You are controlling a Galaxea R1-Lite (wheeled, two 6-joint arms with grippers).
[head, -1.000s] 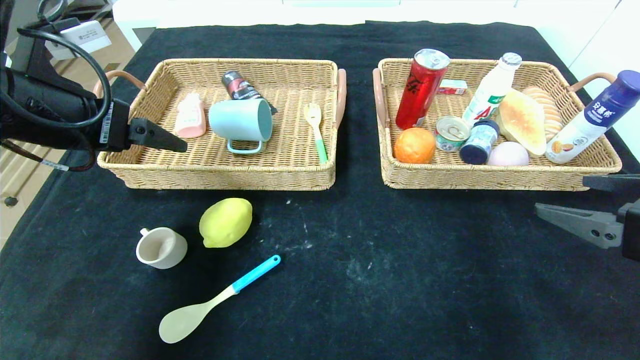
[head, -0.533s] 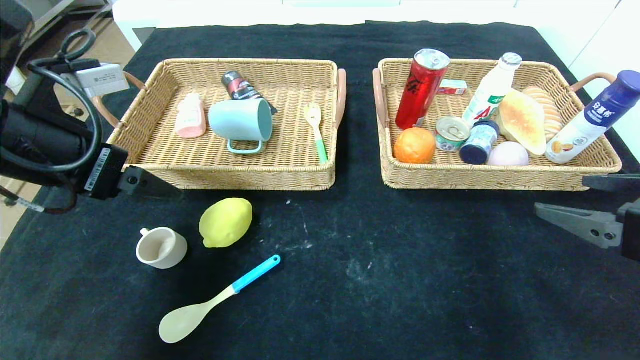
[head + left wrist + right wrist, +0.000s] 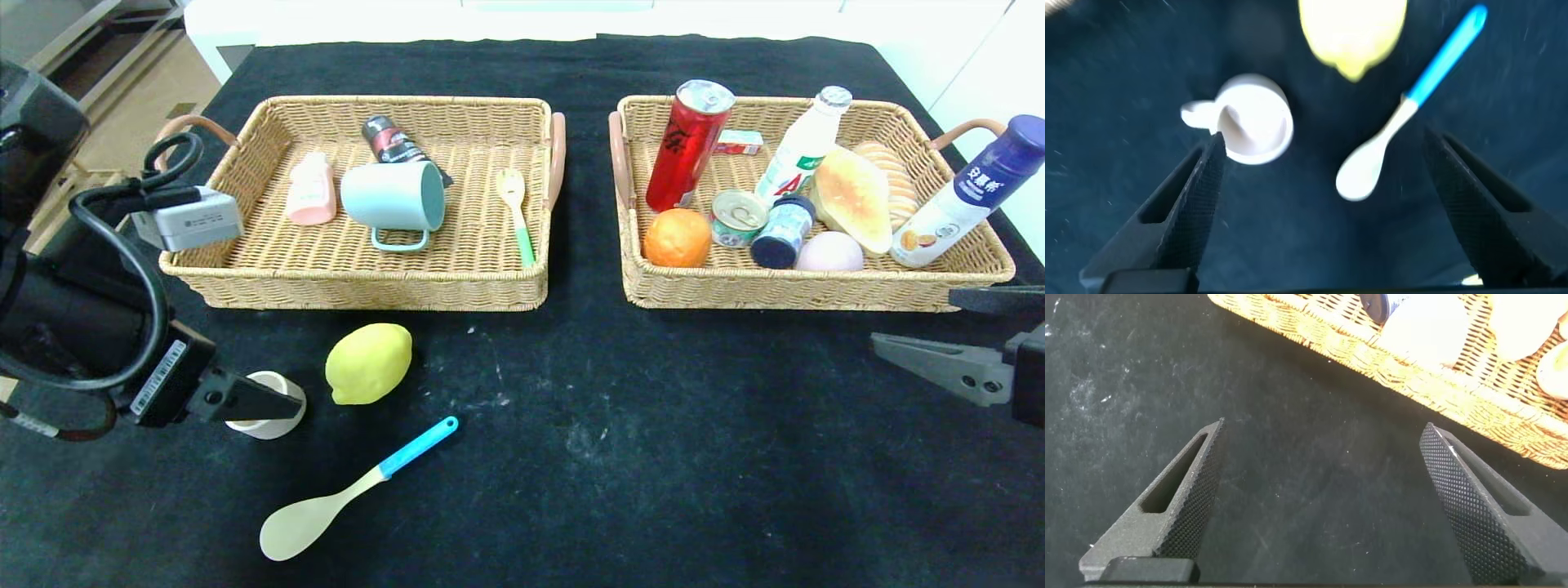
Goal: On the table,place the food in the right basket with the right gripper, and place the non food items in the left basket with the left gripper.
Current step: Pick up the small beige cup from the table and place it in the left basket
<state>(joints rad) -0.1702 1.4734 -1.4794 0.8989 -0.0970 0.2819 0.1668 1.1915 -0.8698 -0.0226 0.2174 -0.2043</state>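
my left gripper (image 3: pixel 269 402) has swung off the near-left corner of the left basket (image 3: pixel 375 290) and come down toward me, so it now hangs over the small cup (image 3: pixel 273 420) on the near-left of the table, jaws spread wide and holding nothing. in my left wrist view the cup (image 3: pixel 1249 122) sits just off one finger, not yet between the two, with the spoon (image 3: pixel 1404 110) and the lemon (image 3: pixel 1351 33) beyond. i read that as the reach for the next non-food item (the cup goes left; the spoon (image 3: pixel 351 490) too, later). the lemon (image 3: pixel 369 363), just right of the cup, is food and waits for my right gripper (image 3: pixel 918 327), which idles wide open and empty near the right basket (image 3: pixel 816 290), unmoved. three things are left loose. the black cloth (image 3: pixel 653 457) is scuffed with pale marks; left of the table i see a pale floor
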